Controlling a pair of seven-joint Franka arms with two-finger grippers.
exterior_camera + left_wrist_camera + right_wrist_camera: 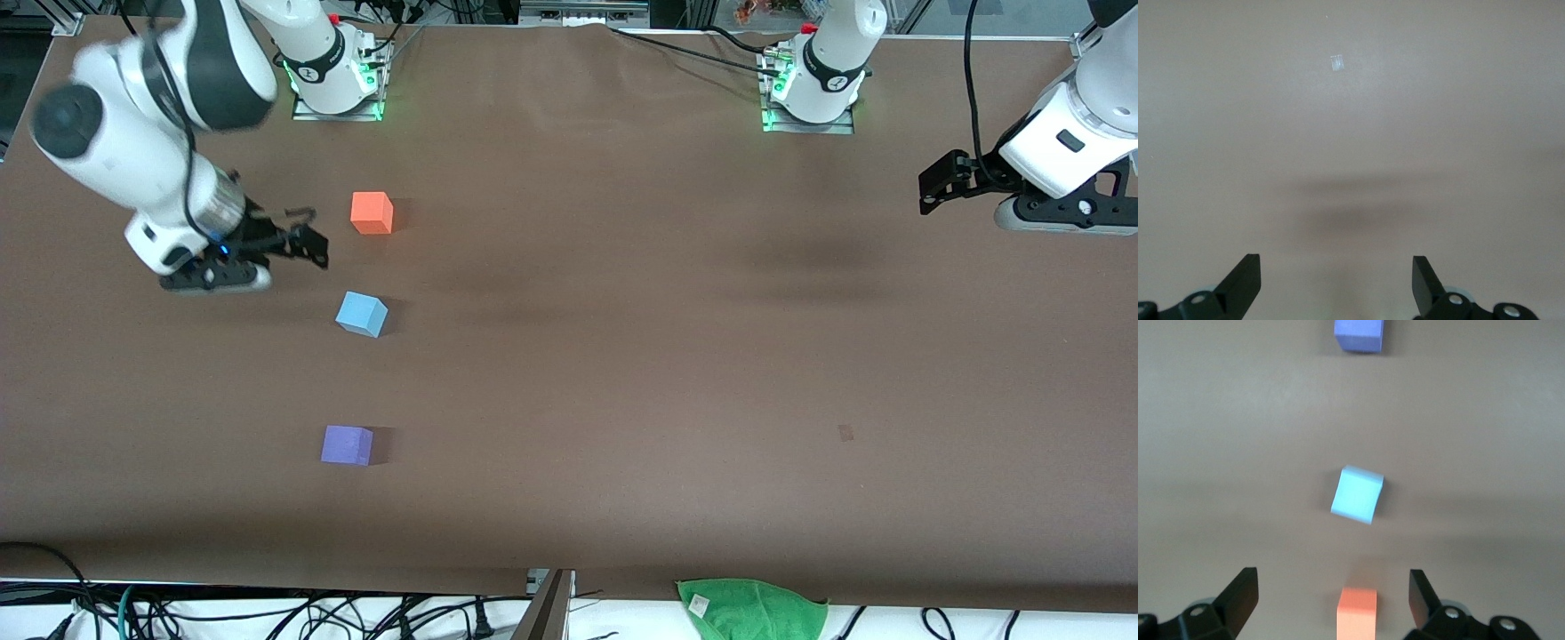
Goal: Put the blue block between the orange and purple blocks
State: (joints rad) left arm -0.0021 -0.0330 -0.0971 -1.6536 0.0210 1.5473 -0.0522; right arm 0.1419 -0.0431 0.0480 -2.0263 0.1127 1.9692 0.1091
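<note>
The blue block (362,314) sits on the table, turned a little askew. The orange block (372,213) is farther from the front camera and the purple block (347,444) is nearer, so the three lie in a rough line with the blue closer to the orange. My right gripper (307,238) is open and empty, above bare table beside the orange and blue blocks. Its wrist view shows the orange block (1357,613) between the open fingers of the right gripper (1333,577), then the blue block (1357,495) and the purple block (1360,335). My left gripper (929,191) waits open at the left arm's end; the left wrist view shows it (1336,260) over bare table.
A green cloth (751,609) lies at the table edge nearest the front camera. A small mark (845,433) is on the brown table top and also shows in the left wrist view (1337,63). Cables hang along the near edge.
</note>
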